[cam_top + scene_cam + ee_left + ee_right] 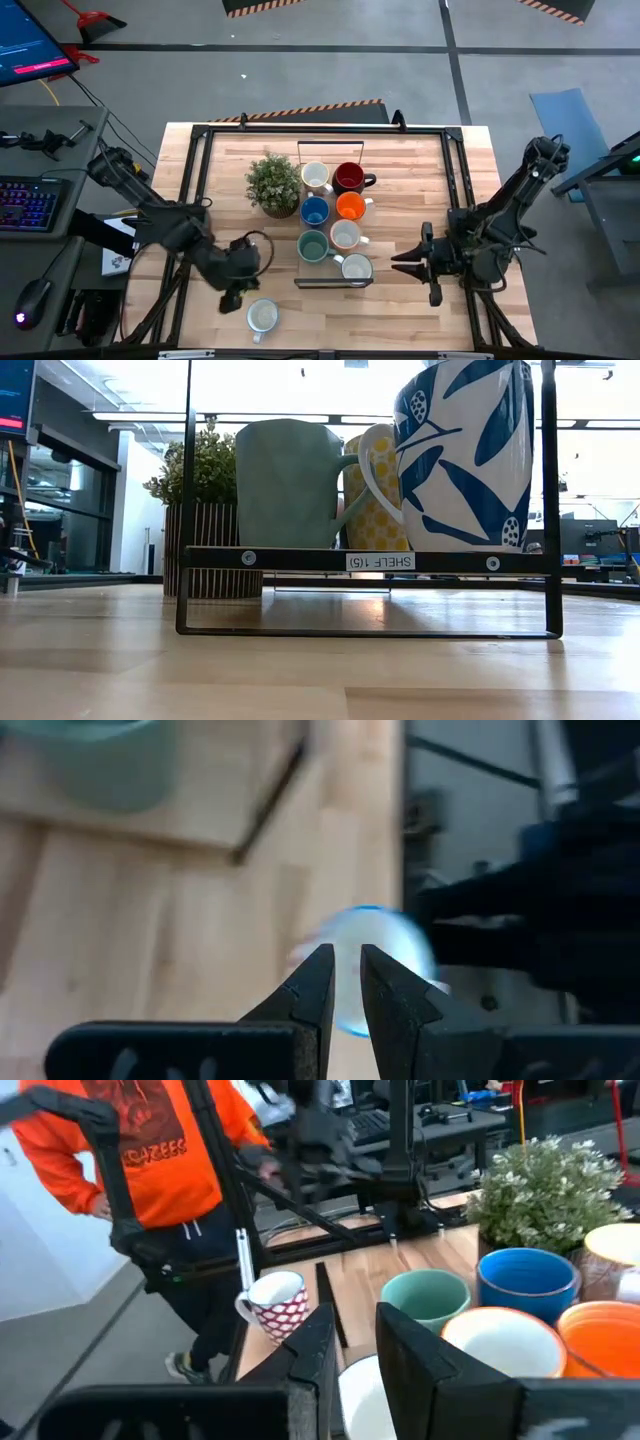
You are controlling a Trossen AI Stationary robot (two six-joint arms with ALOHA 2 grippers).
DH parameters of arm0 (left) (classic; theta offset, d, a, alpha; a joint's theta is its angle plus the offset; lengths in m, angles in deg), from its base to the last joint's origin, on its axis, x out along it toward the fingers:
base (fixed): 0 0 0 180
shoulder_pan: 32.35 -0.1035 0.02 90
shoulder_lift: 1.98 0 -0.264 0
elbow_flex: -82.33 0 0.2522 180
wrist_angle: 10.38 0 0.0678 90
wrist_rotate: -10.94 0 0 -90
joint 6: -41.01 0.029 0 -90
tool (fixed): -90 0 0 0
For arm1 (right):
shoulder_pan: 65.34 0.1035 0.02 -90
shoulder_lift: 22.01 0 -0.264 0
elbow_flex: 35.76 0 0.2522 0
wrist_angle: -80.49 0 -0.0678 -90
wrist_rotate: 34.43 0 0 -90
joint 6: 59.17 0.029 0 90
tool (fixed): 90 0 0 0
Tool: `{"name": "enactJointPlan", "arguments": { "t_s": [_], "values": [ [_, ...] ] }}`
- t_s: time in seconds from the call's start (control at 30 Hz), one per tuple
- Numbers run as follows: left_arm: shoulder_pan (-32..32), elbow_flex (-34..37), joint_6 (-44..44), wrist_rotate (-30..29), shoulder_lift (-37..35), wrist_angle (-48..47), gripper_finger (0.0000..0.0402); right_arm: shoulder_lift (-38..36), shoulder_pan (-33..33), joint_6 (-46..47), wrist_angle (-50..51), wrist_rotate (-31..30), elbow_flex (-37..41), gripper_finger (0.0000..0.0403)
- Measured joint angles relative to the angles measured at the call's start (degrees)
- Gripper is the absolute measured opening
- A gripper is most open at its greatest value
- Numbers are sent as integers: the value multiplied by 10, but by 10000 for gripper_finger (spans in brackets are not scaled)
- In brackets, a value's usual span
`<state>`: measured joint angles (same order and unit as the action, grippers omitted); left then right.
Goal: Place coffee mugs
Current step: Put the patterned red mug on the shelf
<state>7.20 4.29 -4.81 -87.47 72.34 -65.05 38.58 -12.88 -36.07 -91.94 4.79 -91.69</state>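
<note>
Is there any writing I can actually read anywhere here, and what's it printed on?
"SHELF 1(5)": white sticker on the front bar of the black shelf frame, low view.
Dark print across the person's orange hoodie, right wrist view: too blurred to read.
Monitor at the table's far left: text too small.

Likely lab, monitor (30,45), keyboard (30,200)

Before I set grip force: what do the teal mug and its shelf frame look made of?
Teal mug: probably glazed ceramic, given its thick wall and smooth, softly faceted sheen. Shelf frame: looks like black painted metal, with thin straight bars, screw heads and a matte finish.
</note>
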Motion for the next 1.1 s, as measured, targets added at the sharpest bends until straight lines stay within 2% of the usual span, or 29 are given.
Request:
{"name": "enactJointPlan", "arguments": {
  "t_s": [0.23,0.43,0.63,0.77,0.9,1.1],
  "values": [
    [74,-157,20,-74,47,-82,28,-4,0,3,9,-15,0,60],
    [90,-238,15,-71,150,-183,15,-4,0,25,10,-12,0,60],
    [88,-249,10,-70,225,-222,22,-4,0,26,10,-3,0,60],
    [81,-249,9,-38,261,-226,34,-4,0,26,14,16,0,60],
    [70,-249,-12,-7,275,-225,54,-4,0,27,24,21,0,60],
    [51,-249,-45,-11,273,-227,91,-4,0,63,66,51,0,60]
  ]
}}
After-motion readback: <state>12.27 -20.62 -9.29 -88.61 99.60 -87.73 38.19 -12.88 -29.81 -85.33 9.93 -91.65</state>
